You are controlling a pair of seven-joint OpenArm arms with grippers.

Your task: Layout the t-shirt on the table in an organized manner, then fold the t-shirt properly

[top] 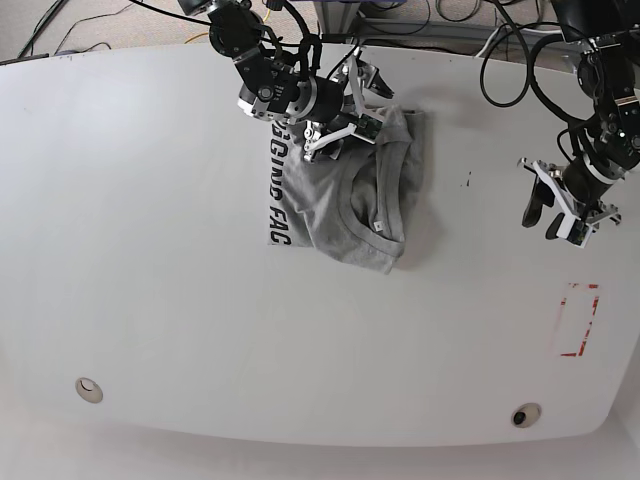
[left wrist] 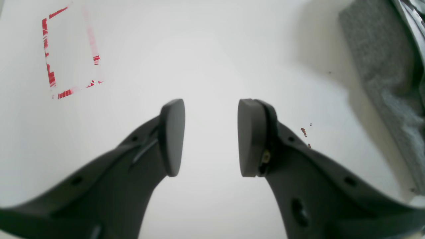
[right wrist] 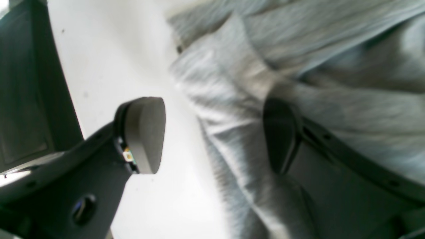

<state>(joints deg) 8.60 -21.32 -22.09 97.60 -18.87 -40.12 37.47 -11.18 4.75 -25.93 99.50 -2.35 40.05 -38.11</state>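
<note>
Right gripper (right wrist: 212,132): your jaws stand spread, one pad over bare table (top: 150,200), the other against a fold of the shirt (top: 345,195); the wrist view is blurred, so you cannot tell if cloth is truly pinched.
Shirt: bunched right under and ahead of this gripper, collar showing, black lettering along one edge.
Left gripper (left wrist: 211,137): your jaws are parted over bare table, nothing between the pads.
Red tape (left wrist: 71,53): ahead of your left gripper and off to one side.
Grommets (top: 88,389): well away from both grippers.
</note>
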